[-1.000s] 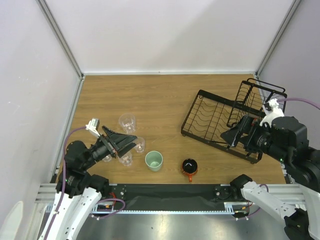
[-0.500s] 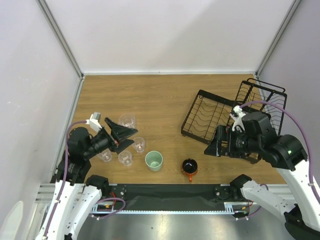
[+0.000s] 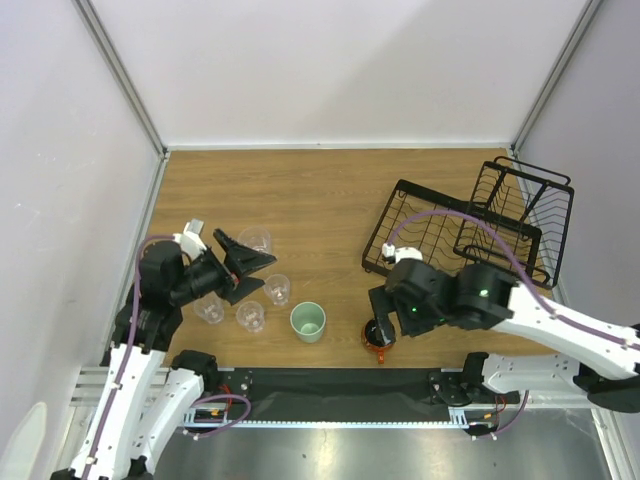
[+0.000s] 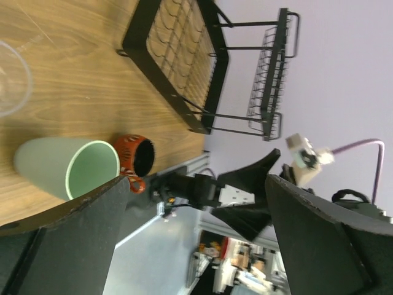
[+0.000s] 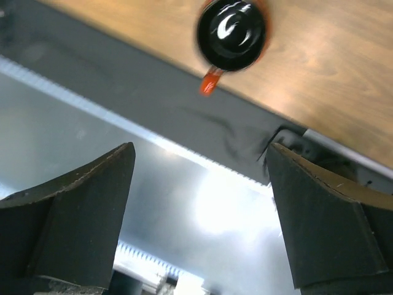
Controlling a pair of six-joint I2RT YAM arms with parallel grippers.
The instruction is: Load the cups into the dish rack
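– While the right gripper (image 5: 199,150) hangs with its jaws spread wide and empty, the orange-red mug (image 3: 380,343) sits upright below it, dark and glossy inside, handle toward the near edge of the table (image 3: 300,200)
– Tight by that edge! Mint-green cup (image 3: 308,322) just left, four clear tumblers (image 3: 277,289) beyond, left gripper (image 3: 250,265) gaping above them, holding nothing
– Bare wood runs to the dish rack (image 3: 425,235), far right
– From the right wrist, the mug lies ahead of the fingertips, not between them
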